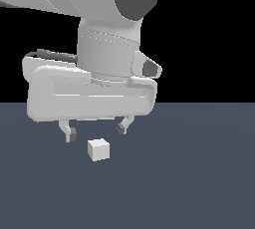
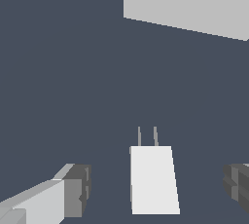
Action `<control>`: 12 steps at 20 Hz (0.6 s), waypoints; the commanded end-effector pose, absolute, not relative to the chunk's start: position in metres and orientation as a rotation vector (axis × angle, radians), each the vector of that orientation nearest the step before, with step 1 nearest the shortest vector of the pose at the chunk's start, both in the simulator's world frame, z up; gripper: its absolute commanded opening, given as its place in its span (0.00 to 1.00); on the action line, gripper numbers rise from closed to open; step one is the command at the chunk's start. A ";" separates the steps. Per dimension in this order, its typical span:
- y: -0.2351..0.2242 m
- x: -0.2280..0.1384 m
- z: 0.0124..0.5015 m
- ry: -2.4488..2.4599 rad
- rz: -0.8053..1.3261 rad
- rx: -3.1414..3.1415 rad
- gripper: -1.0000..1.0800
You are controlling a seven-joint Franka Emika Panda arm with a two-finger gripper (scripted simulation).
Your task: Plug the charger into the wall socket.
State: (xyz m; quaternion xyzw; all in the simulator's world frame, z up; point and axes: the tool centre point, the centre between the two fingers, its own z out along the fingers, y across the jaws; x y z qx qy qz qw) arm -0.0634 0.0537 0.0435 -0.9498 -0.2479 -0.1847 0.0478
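Observation:
The charger (image 1: 98, 149) is a small white cube lying on the dark grey floor. In the wrist view the charger (image 2: 153, 179) shows two thin prongs pointing toward the wall socket (image 2: 189, 1), a large flat white plate farther off. The socket's holes do not show, and the socket is out of sight in the exterior view. My gripper (image 1: 96, 131) is open and empty. It hangs just above the charger, with a finger on each side of it, not touching. In the wrist view the gripper (image 2: 158, 191) has its fingertips (image 2: 78, 191) wide apart around the charger.
The dark grey floor (image 1: 199, 183) stretches all around. The arm's large white body (image 1: 94, 88) fills the upper part of the exterior view.

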 end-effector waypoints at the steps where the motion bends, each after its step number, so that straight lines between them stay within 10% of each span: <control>1: 0.054 -0.064 0.032 -0.758 -0.562 -2.897 0.96; 10: 0.054 -0.064 0.011 -0.759 -0.563 -2.896 0.96; 11: 0.054 -0.064 0.011 -0.759 -0.563 -2.896 0.00; 12: 0.054 -0.064 0.011 -0.759 -0.563 -2.896 0.00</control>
